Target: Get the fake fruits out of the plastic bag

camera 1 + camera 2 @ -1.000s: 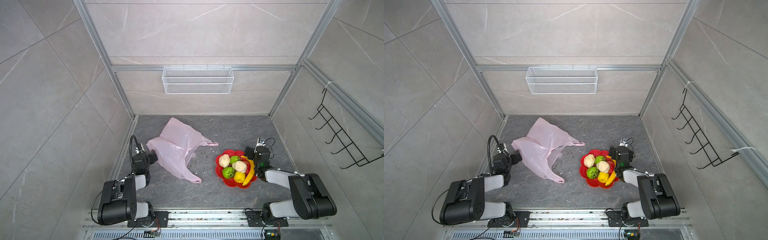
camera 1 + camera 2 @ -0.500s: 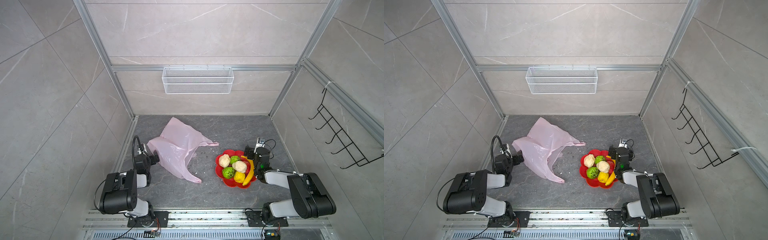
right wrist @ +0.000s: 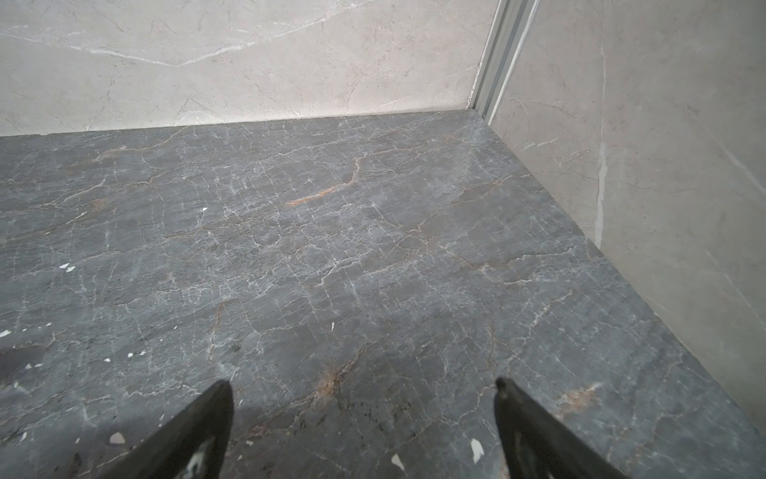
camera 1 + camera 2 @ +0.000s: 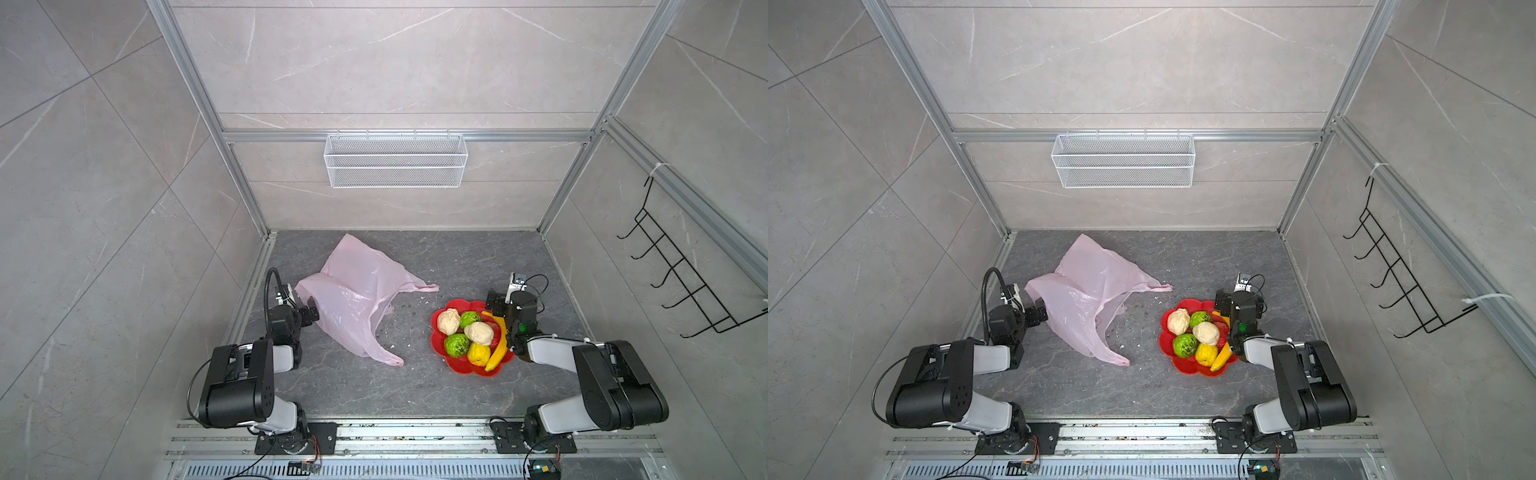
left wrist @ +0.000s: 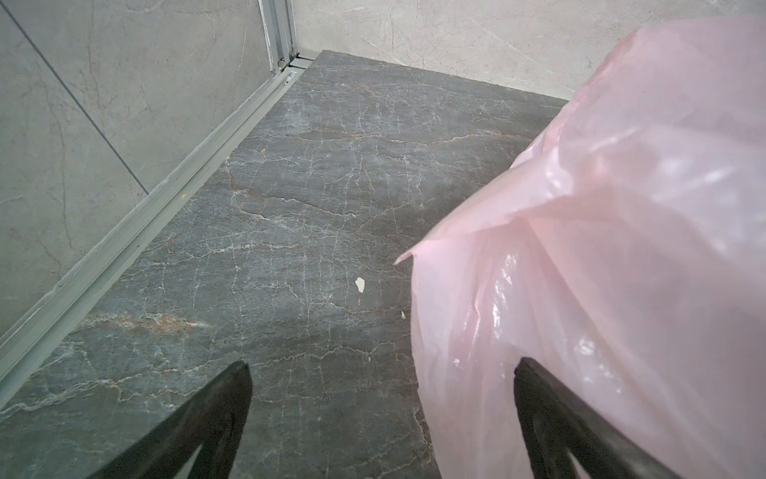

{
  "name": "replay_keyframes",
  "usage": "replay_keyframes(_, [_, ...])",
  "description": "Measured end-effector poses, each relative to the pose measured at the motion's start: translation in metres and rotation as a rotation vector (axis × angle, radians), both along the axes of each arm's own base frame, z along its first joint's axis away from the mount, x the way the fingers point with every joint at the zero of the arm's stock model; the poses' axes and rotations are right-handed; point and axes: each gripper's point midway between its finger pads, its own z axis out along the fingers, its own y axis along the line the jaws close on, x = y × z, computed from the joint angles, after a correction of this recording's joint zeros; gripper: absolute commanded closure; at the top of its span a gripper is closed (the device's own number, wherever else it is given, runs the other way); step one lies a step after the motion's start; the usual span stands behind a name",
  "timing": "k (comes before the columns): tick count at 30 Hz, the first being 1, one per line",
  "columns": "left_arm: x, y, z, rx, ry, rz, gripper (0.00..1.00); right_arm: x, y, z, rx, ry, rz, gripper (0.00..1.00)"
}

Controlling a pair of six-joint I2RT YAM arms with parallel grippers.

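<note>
The plastic bag (image 4: 357, 299) stands puffed up on the dark stone table (image 4: 415, 390), left of the red plate (image 4: 435, 334) and well apart from it; in both top views it shows no bulge of a fruit that I can make out, so I judge it emptied. The fake fruits (image 4: 469, 336) sit heaped on the plate: a banana (image 4: 496, 347) along its right side, two green balls (image 4: 1185, 345), two cream lumps (image 4: 1205, 333) and a yellow lump (image 4: 478, 354); a small red one I cannot pick out against the red. The left gripper (image 5: 381, 365) rests at the bag's left edge with its fingers (image 5: 224, 398) wide apart; the film lies against one of them, but nothing is pinched. The right gripper (image 3: 361, 381) hangs beside the plate's far right rim, jaws spread over bare table, holding nothing. The bag probably handles as almost weightless, limp and slippery; a pinch on a single layer would likely slide or bunch, so a loop handle (image 4: 417, 287) or a gathered fold is the better hold. The fruits look light and firm; the round ones may roll from a shallow pinch and want a grip across their middle, the banana across its short width.
</note>
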Motion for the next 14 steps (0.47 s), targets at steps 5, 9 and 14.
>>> replay_keyframes(5, [0.000,0.000,-0.001,0.000,0.004,0.000,0.00,0.000,0.000,0.000,0.000,0.002,0.000,0.01])
replay_keyframes(9, [0.000,0.000,-0.001,0.000,0.004,0.000,0.00,0.002,0.004,-0.001,-0.004,0.011,0.028,0.01])
replay_keyframes(14, [-0.001,0.000,-0.001,0.000,0.005,0.000,0.00,0.009,0.019,-0.003,-0.004,0.030,0.114,0.01])
